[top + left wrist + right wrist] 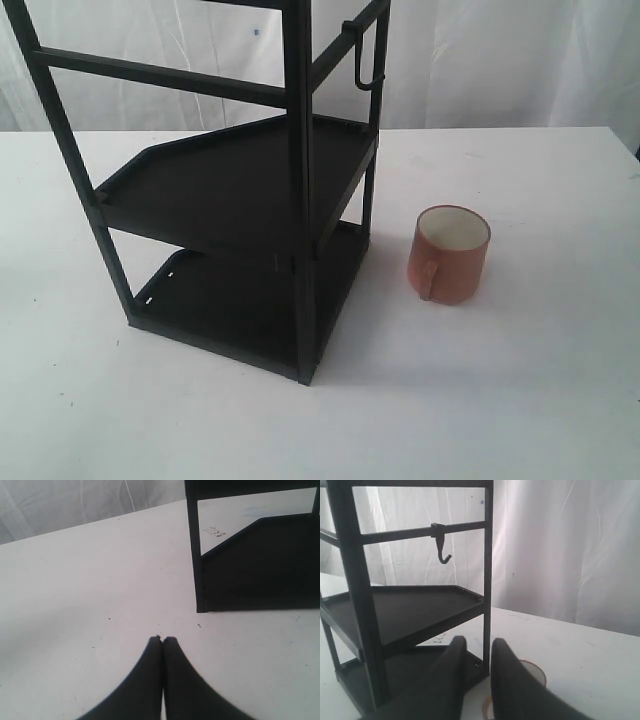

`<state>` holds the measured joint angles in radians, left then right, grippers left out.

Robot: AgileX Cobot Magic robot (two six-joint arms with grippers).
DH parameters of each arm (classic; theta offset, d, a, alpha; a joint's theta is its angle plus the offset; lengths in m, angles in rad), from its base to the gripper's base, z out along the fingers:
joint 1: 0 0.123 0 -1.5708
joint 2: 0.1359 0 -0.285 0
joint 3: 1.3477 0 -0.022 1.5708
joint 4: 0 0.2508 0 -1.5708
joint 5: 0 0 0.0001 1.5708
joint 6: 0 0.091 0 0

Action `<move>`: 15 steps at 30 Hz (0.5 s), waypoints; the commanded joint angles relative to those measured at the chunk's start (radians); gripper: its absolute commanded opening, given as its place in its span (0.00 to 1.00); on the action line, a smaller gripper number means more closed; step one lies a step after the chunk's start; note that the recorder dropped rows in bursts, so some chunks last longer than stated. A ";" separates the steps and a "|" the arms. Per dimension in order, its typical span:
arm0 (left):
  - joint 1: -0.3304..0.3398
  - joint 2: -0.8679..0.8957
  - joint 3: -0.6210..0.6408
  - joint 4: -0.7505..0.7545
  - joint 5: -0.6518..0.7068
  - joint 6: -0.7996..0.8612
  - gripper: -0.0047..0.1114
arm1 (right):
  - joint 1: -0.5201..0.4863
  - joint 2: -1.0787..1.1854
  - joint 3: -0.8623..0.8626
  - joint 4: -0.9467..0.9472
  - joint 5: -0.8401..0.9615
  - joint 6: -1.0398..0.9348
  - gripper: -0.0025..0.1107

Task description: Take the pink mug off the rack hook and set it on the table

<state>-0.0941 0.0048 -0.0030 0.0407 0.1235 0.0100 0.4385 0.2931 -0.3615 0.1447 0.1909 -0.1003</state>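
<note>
The pink mug stands upright on the white table, just right of the black rack, handle toward the camera. The rack hook hangs empty from the upper bar. Neither gripper shows in the exterior view. In the right wrist view my right gripper is nearly shut, raised above the mug, whose cream rim peeks out from behind one finger; the hook is farther off. My left gripper is shut on nothing, well above the bare table near the rack's corner post.
The rack has two black tray shelves and upright bars. A white curtain backs the table's far edge. Open tabletop lies in front of and to the right of the mug.
</note>
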 commanded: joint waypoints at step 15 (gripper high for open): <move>0.002 -0.005 0.003 -0.002 0.001 -0.010 0.04 | 0.000 -0.238 -0.085 -0.008 0.274 0.087 0.02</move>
<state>-0.0941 0.0048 -0.0030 0.0407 0.1235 0.0100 0.4385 0.0755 -0.4373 0.1153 0.4635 -0.0413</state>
